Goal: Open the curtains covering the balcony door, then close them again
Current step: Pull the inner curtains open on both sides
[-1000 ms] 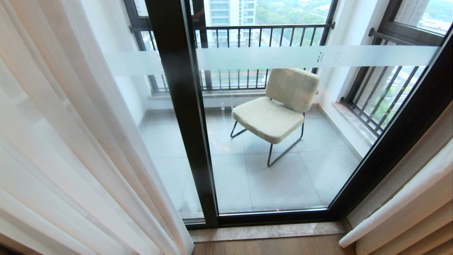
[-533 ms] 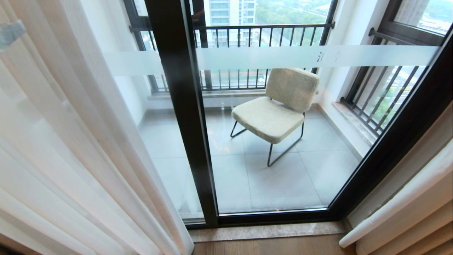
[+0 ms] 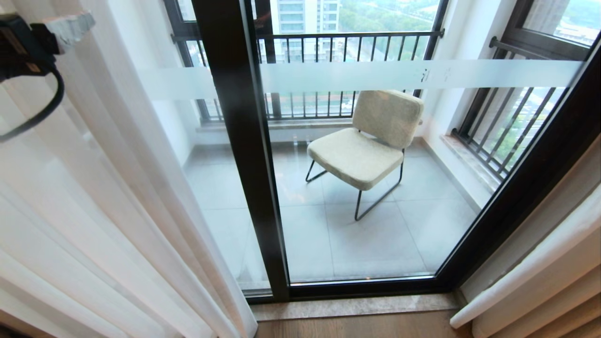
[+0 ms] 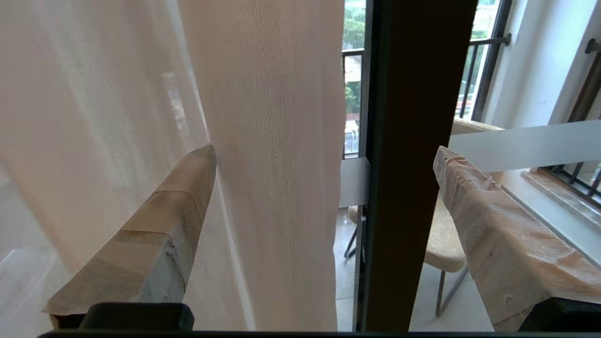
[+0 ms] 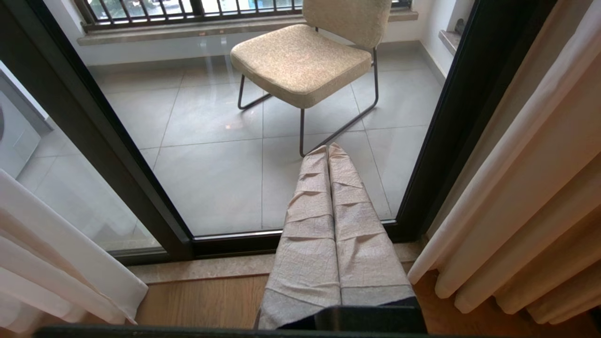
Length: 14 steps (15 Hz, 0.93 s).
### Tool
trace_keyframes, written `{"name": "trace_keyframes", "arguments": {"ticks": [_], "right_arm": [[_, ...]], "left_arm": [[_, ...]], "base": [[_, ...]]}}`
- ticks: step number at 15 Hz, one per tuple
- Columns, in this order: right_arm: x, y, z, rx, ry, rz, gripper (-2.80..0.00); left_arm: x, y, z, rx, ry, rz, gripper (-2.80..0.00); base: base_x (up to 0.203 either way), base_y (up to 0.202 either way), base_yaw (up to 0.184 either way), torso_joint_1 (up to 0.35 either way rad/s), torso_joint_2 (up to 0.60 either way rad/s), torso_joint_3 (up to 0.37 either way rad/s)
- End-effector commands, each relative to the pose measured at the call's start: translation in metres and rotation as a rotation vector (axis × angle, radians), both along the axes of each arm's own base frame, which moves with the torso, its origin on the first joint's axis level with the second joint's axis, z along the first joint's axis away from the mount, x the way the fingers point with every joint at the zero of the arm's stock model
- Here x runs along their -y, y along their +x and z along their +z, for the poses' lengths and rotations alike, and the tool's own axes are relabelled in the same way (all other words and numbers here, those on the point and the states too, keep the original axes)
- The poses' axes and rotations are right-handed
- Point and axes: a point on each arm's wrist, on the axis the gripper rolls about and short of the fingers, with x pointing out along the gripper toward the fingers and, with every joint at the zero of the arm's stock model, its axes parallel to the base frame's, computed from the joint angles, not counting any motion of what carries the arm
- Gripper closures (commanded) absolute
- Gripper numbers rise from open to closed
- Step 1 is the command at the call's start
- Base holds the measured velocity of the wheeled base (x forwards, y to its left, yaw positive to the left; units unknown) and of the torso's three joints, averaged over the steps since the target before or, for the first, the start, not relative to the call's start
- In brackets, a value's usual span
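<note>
Frosted band on the balcony door (image 3: 244, 155) has small chars, too faint for us to read. Our left gripper (image 4: 324, 155), upper left in head view, jaws wide apart w/ sheer curtains (image 3: 94, 211) edge between, nothing gripped. Right gripper (image 5: 328, 152) fully closed, empty. Left arm mostly cut off.

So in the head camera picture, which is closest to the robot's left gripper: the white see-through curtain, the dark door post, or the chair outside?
From the left gripper, top left:
1. White sheer curtain, right beside it.
2. Dark door post, in the middle.
3. Chair, outside on the balcony, farthest.
</note>
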Motion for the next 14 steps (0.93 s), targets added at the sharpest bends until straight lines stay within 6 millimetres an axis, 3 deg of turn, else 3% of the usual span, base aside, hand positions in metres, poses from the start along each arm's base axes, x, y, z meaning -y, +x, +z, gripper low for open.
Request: {"name": "trace_keyframes", "arguments": {"ticks": [1,8,9,14], "right_arm": [[0.0,0.0001,0.0001,-0.001,0.0,0.001,0.0],[0.0,0.0001,0.0001,-0.001,0.0,0.001,0.0],[0.0,0.0001,0.0001,-0.001,0.0,0.001,0.0],[0.0,0.0001,0.0001,-0.001,0.0,0.001,0.0]], "left_arm": [[-0.0002,0.0205,-0.005,-0.031,0.001,0.001,-2.8],[-0.0003,0.0234,-0.0045,-0.025,0.015,0.026,-2.8],[-0.0007,0.0232,-0.0042,-0.018,0.015,0.028,0.0],[-0.004,0.0276,-0.0057,-0.021,0.021,0.052,0.0]], "base": [[0.0,0.0,0.0,0.0,0.0,0.0],[0.0,0.0,0.0,0.0,0.0,0.0],[0.0,0.0,0.0,0.0,0.0,0.0],[0.0,0.0,0.0,0.0,0.0,0.0]]}}
